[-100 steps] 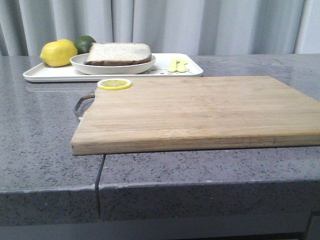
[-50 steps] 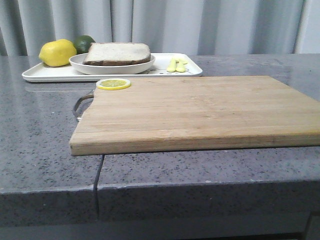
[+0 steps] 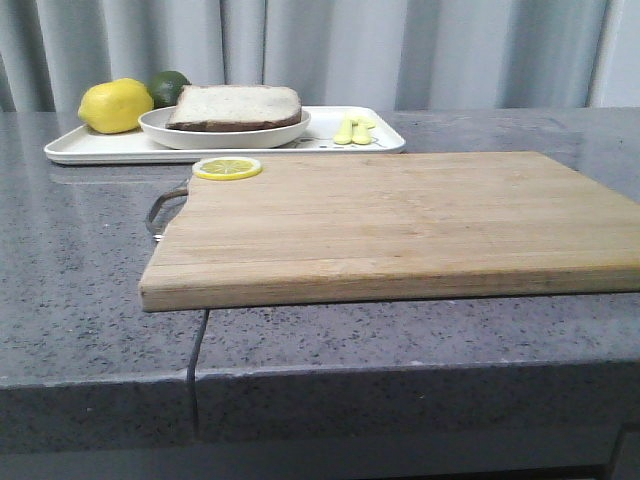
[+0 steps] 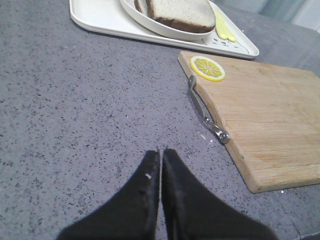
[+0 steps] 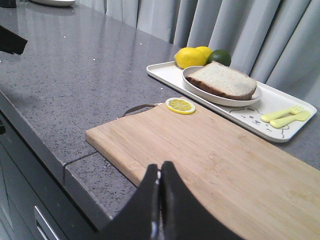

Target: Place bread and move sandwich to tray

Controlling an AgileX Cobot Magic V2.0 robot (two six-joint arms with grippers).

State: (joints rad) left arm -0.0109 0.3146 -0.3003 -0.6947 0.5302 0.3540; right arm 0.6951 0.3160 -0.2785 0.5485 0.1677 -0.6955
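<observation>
The sandwich (image 3: pixel 236 106), topped by a bread slice with dark crust, lies in a shallow white dish (image 3: pixel 225 133) on the white tray (image 3: pixel 100 148) at the far left. It also shows in the left wrist view (image 4: pixel 180 12) and the right wrist view (image 5: pixel 221 80). No egg shows. My left gripper (image 4: pixel 161 152) is shut and empty above the bare counter, left of the cutting board. My right gripper (image 5: pixel 160 166) is shut and empty above the near edge of the board. Neither gripper shows in the front view.
A wooden cutting board (image 3: pixel 400 220) with a metal handle (image 3: pixel 160 207) fills the middle of the grey counter; a lemon slice (image 3: pixel 227 168) lies on its far left corner. A lemon (image 3: pixel 115 105), a lime (image 3: pixel 168 86) and yellow cutlery (image 3: pixel 354 130) are on the tray.
The view shifted slightly between one second ago and half a second ago; nothing on the counter has moved since.
</observation>
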